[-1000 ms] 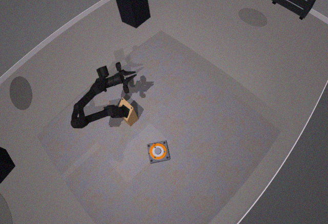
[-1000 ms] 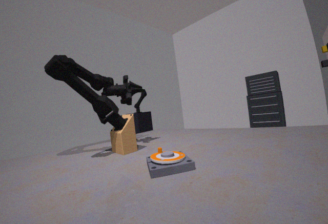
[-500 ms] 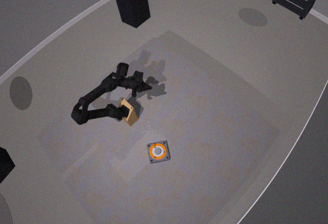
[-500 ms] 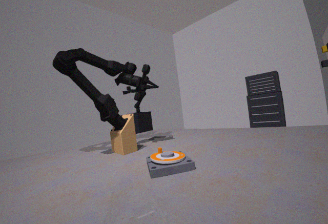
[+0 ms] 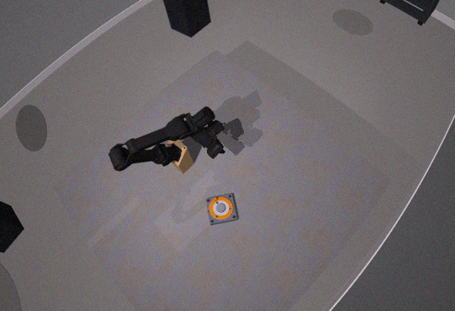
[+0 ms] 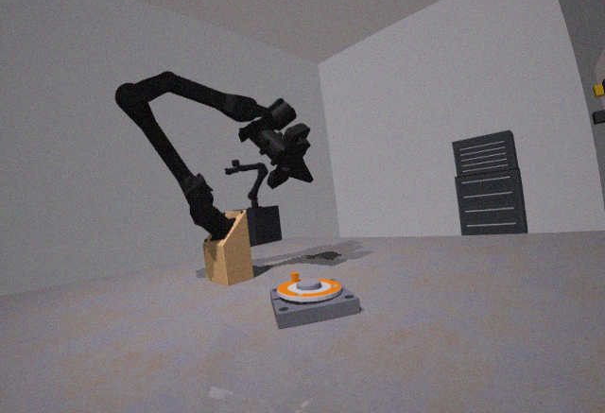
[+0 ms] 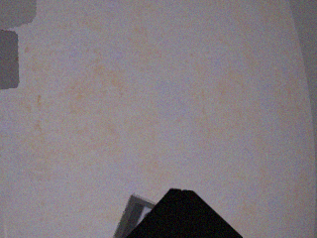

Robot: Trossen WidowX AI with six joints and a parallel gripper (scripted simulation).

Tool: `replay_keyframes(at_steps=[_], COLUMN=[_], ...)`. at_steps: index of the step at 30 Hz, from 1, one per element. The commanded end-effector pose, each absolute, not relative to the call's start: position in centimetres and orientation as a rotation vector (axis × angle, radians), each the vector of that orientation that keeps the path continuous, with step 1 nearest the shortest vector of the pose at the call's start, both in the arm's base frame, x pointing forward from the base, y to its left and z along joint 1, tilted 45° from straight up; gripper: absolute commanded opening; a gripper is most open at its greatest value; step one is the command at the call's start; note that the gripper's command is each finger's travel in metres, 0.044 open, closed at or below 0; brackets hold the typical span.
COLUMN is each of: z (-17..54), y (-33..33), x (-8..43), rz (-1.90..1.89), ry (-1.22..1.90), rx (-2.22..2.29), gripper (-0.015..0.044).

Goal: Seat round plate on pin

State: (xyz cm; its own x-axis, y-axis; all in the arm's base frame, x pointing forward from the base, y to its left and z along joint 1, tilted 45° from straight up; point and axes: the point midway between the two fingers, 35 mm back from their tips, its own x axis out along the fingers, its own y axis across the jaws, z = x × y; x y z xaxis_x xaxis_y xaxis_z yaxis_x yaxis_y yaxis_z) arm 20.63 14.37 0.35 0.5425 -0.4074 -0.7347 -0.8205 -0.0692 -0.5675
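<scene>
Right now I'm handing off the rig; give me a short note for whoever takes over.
Gripper: shut, empty, raised high above the floor, nowhere near the fixture.
Round plate: orange-and-white, on the post of the grey base, in front of the tan arm mount. Orange tab stands at the plate's far edge.
Done: nothing visible on the plate yet.
Left: come down to the plate, turn it until the hole by the tab drops over the pin, then back off.
</scene>
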Motion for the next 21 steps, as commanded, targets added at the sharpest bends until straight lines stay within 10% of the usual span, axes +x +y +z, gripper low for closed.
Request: replay_keyframes(at_steps=[1,21], z=[0.2,0.1], y=[11.7,-3.7], x=[22.7,26.6], rz=[0.289,-0.726], ry=[1.178,1.516], rx=[-1.483,-0.5], gripper=[0.0,0.0])
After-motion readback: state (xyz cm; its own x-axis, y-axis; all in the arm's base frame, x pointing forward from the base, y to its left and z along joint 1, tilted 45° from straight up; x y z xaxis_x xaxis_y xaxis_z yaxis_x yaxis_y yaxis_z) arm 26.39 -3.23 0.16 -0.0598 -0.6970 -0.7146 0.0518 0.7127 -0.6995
